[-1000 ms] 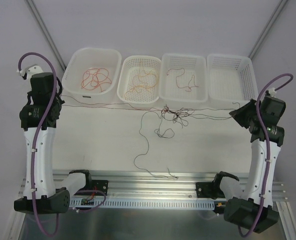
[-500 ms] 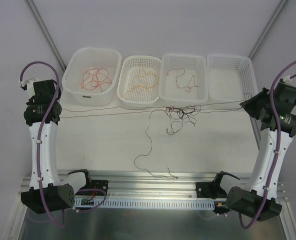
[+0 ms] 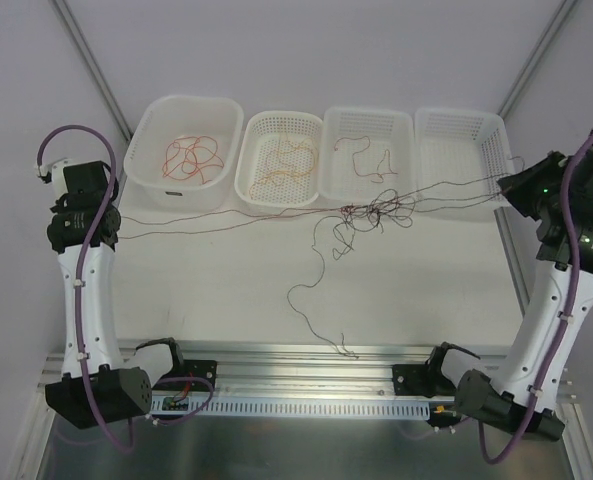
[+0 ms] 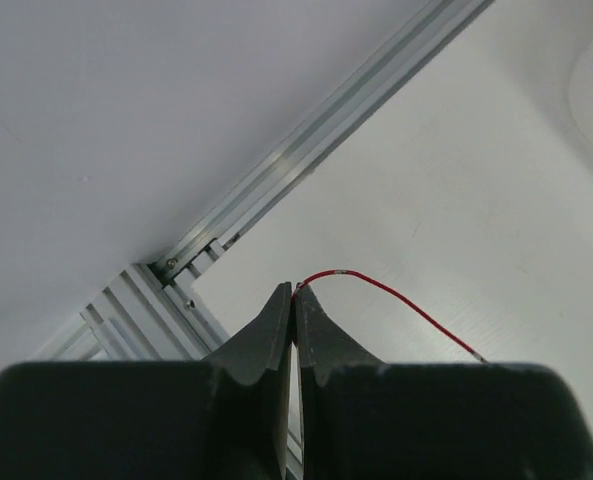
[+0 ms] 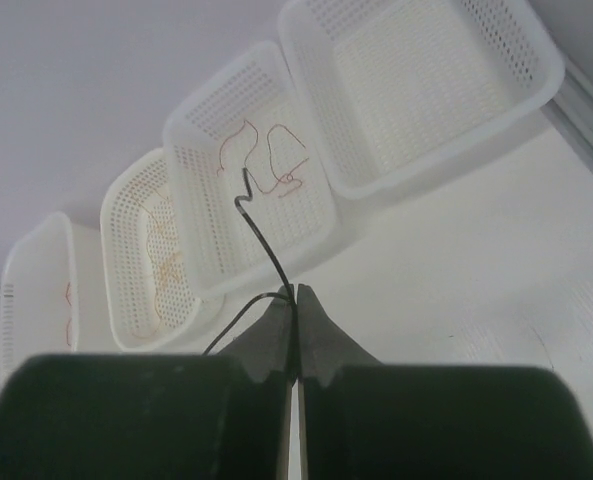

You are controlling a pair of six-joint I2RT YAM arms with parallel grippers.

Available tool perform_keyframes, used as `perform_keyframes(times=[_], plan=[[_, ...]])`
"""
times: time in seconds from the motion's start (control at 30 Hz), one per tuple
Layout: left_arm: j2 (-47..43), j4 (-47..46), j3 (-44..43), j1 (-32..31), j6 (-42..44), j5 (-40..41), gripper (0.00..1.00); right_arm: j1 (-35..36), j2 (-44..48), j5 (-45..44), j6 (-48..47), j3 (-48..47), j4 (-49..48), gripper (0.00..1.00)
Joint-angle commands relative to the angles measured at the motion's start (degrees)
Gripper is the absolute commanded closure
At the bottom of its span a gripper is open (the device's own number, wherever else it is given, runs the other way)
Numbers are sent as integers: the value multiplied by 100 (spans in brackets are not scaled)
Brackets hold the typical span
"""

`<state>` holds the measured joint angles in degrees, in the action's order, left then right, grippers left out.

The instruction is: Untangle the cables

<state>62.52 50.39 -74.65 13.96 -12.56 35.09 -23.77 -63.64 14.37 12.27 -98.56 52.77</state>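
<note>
The top external camera looked down from above and behind the arm bases, far enough to take in the whole table (image 3: 206, 280) and a row of four baskets (image 3: 368, 115). Each wrist camera sat close behind its tool. The one behind the left end effector (image 4: 293, 295) faced the aluminium rail (image 4: 316, 150) at the table's edge. The one behind the right end effector (image 5: 296, 292) faced those same baskets.
</note>
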Motion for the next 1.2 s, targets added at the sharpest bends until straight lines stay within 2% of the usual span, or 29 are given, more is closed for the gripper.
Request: perform_keyframes(times=[0.0,0.03,0.1,0.13,0.23,0.27,0.3,0.37,0.4,0.43,0.47,0.5,0.57,0.67,0.8,0.93,1.0,1.17], plan=[[-344,-283,152,55,96,-790,100,564,193,-109,-190,976,-293,99],[-433,-319,248,29,69,-1472,100,1001,263,-180,-216,1580,-398,99],[-670,-389,372,-94,60,-2056,100,1487,396,-503,-339,2102,-391,99],[-732,-390,520,-130,-18,-2511,100,1907,413,-636,-348,2670,-399,98],[-987,-407,1011,-375,-237,-3190,100,2366,475,-848,-296,3743,-645,93],[-1048,-425,1179,-411,-299,-3332,100,2473,475,-866,-287,4009,-733,89],[-1136,-451,1355,-446,-335,-3403,100,2569,405,-927,-287,4177,-855,74],[-1181,-486,1830,-516,-414,-3639,84,2824,247,-1050,-348,4458,-857,58],[-1224,-504,1962,-525,-414,-3745,77,2938,133,-1207,-392,4486,-813,44],[-1251,-521,2129,-586,-440,-3860,70,3183,106,-1322,-418,4486,-778,38],[-1277,-539,2191,-639,-467,-3982,53,3325,106,-1392,-497,4469,-743,33],[-1338,-557,2227,-709,-484,-4253,45,3465,123,-1759,-541,4390,-699,28],[-1400,-574,2236,-1043,-528,-4396,25,3861,220,-1885,-690,4285,-689,27],[-1506,-670,2130,-1710,-703,-4712,9,4362,378,-1807,-893,4152,-873,27],[-1393,-1178,2086,-2721,-1292,-5117,9,4950,291,-1482,-876,4126,-1400,27],[-1015,-1909,2148,-3854,-1907,-4776,10,5286,-104,-1042,-867,4134,-1831,28],[-602,-2382,2139,-4494,-2066,-4573,10,5391,-367,-884,-884,4205,-2164,28],[670,-3315,1902,-5402,-2207,-4090,12,5427,-904,-489,-911,4424,-2754,30]])
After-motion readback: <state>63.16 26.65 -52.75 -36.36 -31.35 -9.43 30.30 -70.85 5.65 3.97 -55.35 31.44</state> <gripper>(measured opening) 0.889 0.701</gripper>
